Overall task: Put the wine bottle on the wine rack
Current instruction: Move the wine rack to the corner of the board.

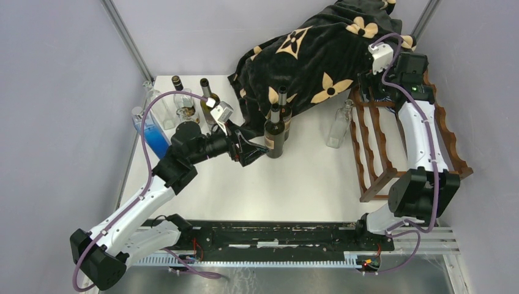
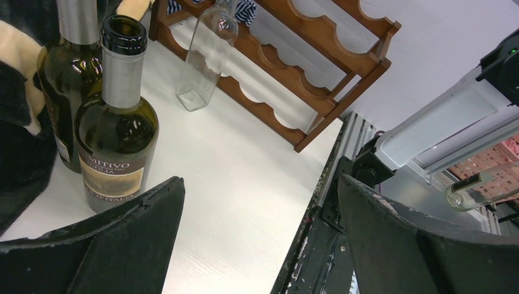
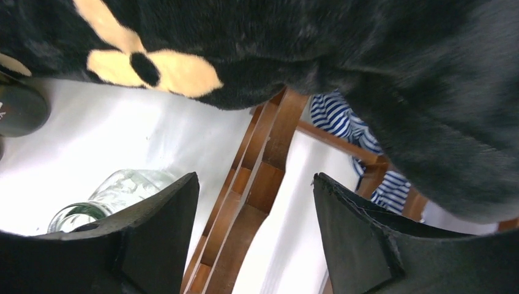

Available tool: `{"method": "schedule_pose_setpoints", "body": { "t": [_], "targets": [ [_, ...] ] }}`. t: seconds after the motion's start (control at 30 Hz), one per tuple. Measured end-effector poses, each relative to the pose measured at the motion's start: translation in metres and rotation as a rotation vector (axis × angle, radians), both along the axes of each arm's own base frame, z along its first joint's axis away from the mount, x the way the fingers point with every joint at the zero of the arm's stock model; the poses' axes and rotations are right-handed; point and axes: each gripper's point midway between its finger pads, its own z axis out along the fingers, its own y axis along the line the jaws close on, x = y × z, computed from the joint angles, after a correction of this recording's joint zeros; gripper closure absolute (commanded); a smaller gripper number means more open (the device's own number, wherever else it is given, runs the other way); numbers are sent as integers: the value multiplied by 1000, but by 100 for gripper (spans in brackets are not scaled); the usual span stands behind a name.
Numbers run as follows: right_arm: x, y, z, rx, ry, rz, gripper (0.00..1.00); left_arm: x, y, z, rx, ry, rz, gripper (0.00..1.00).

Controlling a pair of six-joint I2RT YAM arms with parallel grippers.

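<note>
On table [image 1: 294,184], centre-left: wine bottle [image 2: 116,138], upright.
I see left end effector [image 2: 260,180] wide open, empty, just short of it; right end effector [image 3: 256,179] farther off, open, empty.

This is a robotics lab cell: I am bolted to a black metal rail [image 1: 269,236] at the near edge of a plain white desk [image 1: 294,184], boxed in by bare grey wall panels [image 1: 55,92] and slim aluminium corner posts [image 1: 125,37].

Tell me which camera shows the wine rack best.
Left wrist view: the wine rack shows its scalloped rails clearly. In the top external view the right arm and blanket cover part of it; the right wrist view catches only a piece of its frame.
</note>
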Motion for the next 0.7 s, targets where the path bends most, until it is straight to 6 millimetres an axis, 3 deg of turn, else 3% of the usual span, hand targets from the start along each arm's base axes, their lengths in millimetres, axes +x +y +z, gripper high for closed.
{"method": "schedule_pose_setpoints", "body": {
  "t": [0.17, 0.33, 0.43, 0.7],
  "targets": [
    [2, -1, -25, 5, 71, -3, 50, -1, 1, -2, 1, 2, 0, 1],
    [1, 0, -35, 9, 98, 9, 66, -2, 2, -4, 3, 4, 1, 1],
    [0, -1, -37, 22, 99, 0, 81, -3, 2, -3, 2, 2, 1, 1],
    [-22, -10, -36, 45, 109, -68, 92, -3, 2, -3, 2, 1, 1, 1]
  ]
}}
